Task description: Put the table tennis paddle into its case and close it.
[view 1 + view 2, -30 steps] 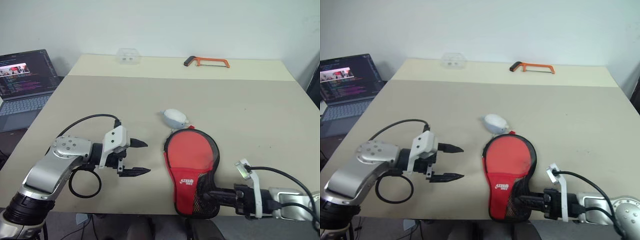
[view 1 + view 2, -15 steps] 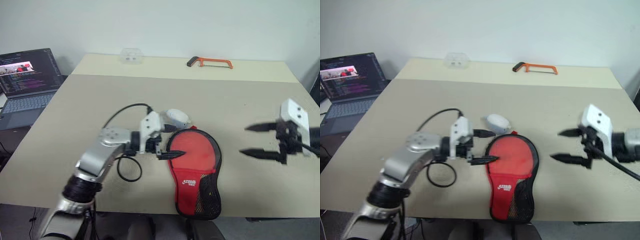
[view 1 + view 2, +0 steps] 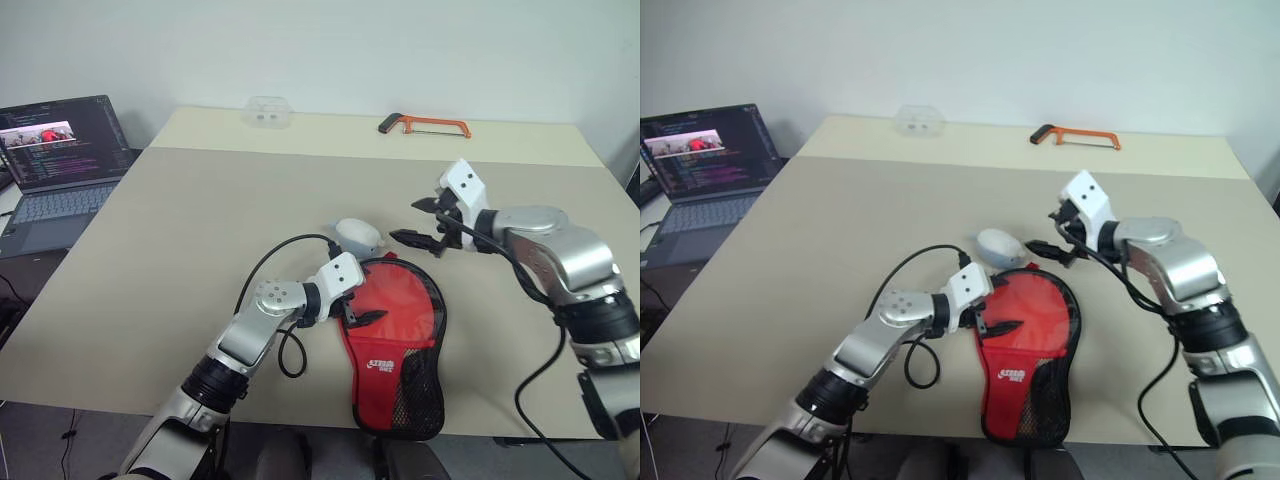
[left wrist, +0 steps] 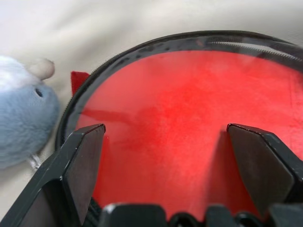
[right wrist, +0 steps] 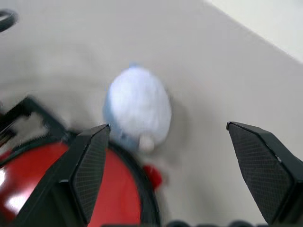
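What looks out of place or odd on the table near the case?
A small pale blue plush toy lies right at the round end of the case. A toy has no part in packing a paddle, and it sits close to both arms.

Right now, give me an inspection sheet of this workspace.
Surface: beige table, flat.
Job's things: case lying near the front edge, round end unzipped, the paddle's red face showing inside.
Clutter: pale blue plush toy beside the case's round end; orange hacksaw and clear plastic box at the far edge.
End effectors: left end effector open over the case; right end effector open above the table.
Cables: black cable looped along the left arm.
Surroundings: open laptop left of the table.
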Motion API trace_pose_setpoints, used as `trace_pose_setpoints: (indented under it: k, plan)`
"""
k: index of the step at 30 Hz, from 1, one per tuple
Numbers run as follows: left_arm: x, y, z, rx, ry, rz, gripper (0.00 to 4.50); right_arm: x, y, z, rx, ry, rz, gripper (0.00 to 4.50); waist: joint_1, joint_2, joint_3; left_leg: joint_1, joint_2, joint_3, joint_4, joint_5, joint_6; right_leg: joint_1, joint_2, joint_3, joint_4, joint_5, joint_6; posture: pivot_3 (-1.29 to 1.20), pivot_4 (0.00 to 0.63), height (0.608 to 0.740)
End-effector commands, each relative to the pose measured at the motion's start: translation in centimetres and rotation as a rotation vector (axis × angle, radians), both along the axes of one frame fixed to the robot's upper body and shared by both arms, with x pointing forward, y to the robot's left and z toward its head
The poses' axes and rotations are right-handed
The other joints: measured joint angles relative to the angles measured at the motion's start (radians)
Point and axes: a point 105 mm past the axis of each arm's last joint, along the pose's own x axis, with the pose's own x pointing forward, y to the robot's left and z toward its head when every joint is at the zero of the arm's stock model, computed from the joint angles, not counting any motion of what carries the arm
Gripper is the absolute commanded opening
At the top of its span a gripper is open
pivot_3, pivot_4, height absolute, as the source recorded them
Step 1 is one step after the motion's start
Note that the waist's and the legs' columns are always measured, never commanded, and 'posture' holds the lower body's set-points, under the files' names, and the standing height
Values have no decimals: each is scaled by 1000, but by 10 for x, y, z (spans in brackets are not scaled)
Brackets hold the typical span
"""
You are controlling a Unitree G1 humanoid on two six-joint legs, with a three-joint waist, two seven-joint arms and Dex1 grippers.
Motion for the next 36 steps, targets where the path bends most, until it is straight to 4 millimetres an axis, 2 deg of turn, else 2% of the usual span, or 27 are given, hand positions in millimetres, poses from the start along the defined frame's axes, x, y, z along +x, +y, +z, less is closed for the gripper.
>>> trace_pose_setpoints:
  k: [1,6,10,15,18,20,23,28,31,36]
  plan:
    - [-1,5,-24,66,62,46,4500,15,16,11,17,-45,-3,4297,-1,1,-1,1,0,0,0,0,0,0,0,0,0,0,0,0,150,740]
    - [-8,-7,-9,-36,81,20,4500,21,28,2,47,8,5,4297,3,1,-2,0,0,-1,0,0,0,1,0,-1,1,0,0,0,150,740]
    - [-12,-4,4,-98,104,24,4500,13,30,4,81,35,48,4297,2,1,-2,-1,0,0,0,0,0,-1,0,-1,0,0,0,0,150,740]
    - [-6,20,43,-216,84,56,4500,7,8,33,222,42,24,4297,-1,2,-1,-1,1,0,0,0,0,-2,0,-1,1,0,0,0,150,740]
    - [-1,34,64,-267,72,63,4500,-7,-8,34,240,63,21,4297,2,2,-1,-2,1,0,-1,0,0,-2,0,-1,0,0,0,0,150,740]
    - [6,42,71,-270,53,87,4500,-23,-14,24,226,106,45,4297,3,2,-1,-2,1,-1,-1,0,0,-1,0,-2,-1,0,0,0,150,740]
    - [16,47,77,-255,27,103,4500,-47,-18,-4,179,187,82,4297,2,2,-1,-2,0,-1,-1,0,0,-1,0,-1,-2,0,0,0,150,740]
    - [35,41,90,-258,-4,77,4500,-74,-4,-40,170,255,119,4297,-5,2,-1,-2,-1,-1,-1,0,0,-1,1,-1,-1,0,0,0,150,740]
    - [51,33,93,-228,-22,59,4500,-79,10,-61,171,256,121,4297,-4,1,-1,-2,-2,-2,-1,0,0,-1,2,-2,-1,0,0,0,150,740]
    - [80,34,87,-147,-48,111,4500,-78,20,-79,149,226,111,4297,-3,1,-1,-2,-3,-1,-1,0,0,-2,1,-1,-1,0,0,0,150,740]
